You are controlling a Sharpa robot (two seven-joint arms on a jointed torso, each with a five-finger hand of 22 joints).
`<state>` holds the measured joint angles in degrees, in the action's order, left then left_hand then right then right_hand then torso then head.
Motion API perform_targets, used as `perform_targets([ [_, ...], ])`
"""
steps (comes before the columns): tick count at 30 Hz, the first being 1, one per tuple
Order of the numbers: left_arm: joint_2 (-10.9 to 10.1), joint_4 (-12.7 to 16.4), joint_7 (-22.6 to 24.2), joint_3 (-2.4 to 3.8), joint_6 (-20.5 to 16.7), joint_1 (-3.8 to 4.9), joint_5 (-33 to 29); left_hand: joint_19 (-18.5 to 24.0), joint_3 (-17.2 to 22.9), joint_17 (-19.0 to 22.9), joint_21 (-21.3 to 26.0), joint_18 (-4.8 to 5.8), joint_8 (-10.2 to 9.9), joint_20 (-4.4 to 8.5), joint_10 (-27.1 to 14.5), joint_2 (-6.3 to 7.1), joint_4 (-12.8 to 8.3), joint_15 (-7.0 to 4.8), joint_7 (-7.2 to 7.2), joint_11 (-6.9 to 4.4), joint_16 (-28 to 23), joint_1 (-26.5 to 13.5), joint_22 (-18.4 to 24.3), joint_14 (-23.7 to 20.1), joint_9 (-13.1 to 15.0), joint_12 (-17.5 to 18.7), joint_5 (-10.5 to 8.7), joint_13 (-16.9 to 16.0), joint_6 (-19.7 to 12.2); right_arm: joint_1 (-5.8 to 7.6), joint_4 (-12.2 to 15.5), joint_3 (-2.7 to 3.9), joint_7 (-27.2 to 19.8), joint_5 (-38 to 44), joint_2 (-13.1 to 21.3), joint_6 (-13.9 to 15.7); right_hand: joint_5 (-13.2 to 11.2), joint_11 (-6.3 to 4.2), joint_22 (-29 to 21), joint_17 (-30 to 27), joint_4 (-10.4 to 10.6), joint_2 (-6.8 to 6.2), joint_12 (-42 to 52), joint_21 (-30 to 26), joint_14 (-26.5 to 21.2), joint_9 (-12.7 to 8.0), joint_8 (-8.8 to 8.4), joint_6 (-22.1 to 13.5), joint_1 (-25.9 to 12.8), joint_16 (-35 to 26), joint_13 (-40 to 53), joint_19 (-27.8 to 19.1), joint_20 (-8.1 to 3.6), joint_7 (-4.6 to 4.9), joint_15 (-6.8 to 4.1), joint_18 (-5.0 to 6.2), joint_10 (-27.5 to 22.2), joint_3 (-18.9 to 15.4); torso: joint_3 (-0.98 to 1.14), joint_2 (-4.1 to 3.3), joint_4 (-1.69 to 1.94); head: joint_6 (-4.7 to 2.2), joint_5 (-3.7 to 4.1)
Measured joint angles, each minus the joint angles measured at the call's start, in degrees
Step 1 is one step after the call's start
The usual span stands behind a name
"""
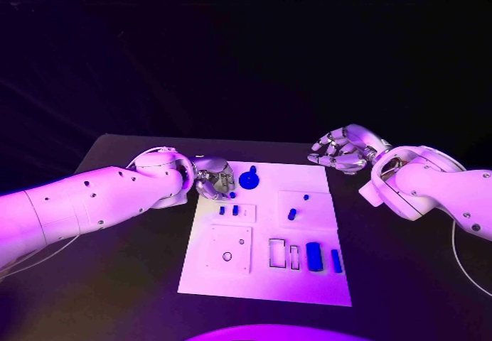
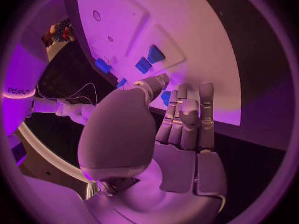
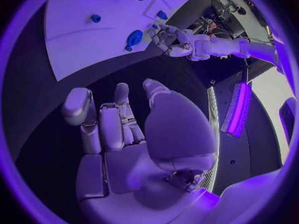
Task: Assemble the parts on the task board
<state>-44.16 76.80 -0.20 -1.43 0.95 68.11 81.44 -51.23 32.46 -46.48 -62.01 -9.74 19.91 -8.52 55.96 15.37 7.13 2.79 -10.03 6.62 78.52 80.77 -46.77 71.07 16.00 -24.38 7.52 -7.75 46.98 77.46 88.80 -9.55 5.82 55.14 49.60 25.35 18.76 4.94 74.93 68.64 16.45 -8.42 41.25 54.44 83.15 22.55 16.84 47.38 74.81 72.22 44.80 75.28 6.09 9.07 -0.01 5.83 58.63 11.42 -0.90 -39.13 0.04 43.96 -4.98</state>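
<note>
While left hand (image 1: 212, 177) overlaps task board (image 1: 308, 284), right hand (image 1: 343, 150) hovers apart.

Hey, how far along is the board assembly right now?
Early, it seems. Blue parts lie loose on the board, and the slots beside them are unfilled. The left hand is at the board's far edge by a round part; whether it grips anything is unclear. The right hand holds nothing.

The left hand (image 1: 212, 177) covers the board's (image 1: 308, 284) far-left corner, so whether its fingertips touch a part cannot be told.
</note>
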Motion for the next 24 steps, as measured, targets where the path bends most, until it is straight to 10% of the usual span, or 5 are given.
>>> perform_targets([
  [7,-2.2,0.2,-0.3,0.47,-0.6,0.00,-1.4,0.4,0.2,1.9,0.6,0.00,0.6,-0.33,-0.9,-0.77,-0.5,0.09,-0.14,0.25,-0.6,0.9,0.6,-0.9,0.5,0.9,0.00,0.2,0.6,-0.44,-0.1,-0.10,-0.2,1.9,0.3,-2.7,-7.9,0.13,0.0,-1.5,-0.8,-3.73,-17.2,-2.4,-0.1,-0.7,0.46,0.8,10.9,-1.8,-17.0,0.3,0.42,0.04,0.44,0.36,-0.9,9.3,0.00,0.04,-0.05,-0.12,0.26],
  [12,-4.3,0.1,0.2,0.64,-2.5,0.03,-6.3,3.0,2.4,14.3,2.0,0.00,2.5,0.05,0.0,-1.55,-2.7,-0.11,-0.15,0.13,-7.0,2.8,1.8,-8.5,1.5,1.1,0.00,0.1,2.8,-1.67,0.6,-0.17,-0.3,8.1,0.7,-5.2,-10.0,0.07,0.0,-3.0,-1.9,-5.28,-22.4,-4.1,-1.0,-1.3,0.46,3.8,12.8,-2.6,-22.9,-0.3,0.28,-0.14,0.44,0.37,1.0,13.6,0.03,0.09,-0.11,-0.37,1.02],
  [24,-7.7,2.5,11.0,0.71,-9.1,0.04,-42.3,5.8,3.2,20.4,4.1,0.01,1.1,-0.26,1.8,-2.71,-4.4,0.30,-0.81,0.34,-15.7,1.4,2.5,-11.5,1.4,5.1,0.00,1.3,4.6,-4.91,0.6,-0.24,0.8,28.6,0.3,-8.3,-10.7,0.38,0.0,-2.5,-2.4,-6.64,-26.7,-2.0,-1.2,-1.8,0.11,5.4,11.5,-1.7,-28.3,0.1,0.42,-0.35,0.62,0.36,1.7,16.4,-0.09,0.03,-0.01,-1.08,2.35],
])
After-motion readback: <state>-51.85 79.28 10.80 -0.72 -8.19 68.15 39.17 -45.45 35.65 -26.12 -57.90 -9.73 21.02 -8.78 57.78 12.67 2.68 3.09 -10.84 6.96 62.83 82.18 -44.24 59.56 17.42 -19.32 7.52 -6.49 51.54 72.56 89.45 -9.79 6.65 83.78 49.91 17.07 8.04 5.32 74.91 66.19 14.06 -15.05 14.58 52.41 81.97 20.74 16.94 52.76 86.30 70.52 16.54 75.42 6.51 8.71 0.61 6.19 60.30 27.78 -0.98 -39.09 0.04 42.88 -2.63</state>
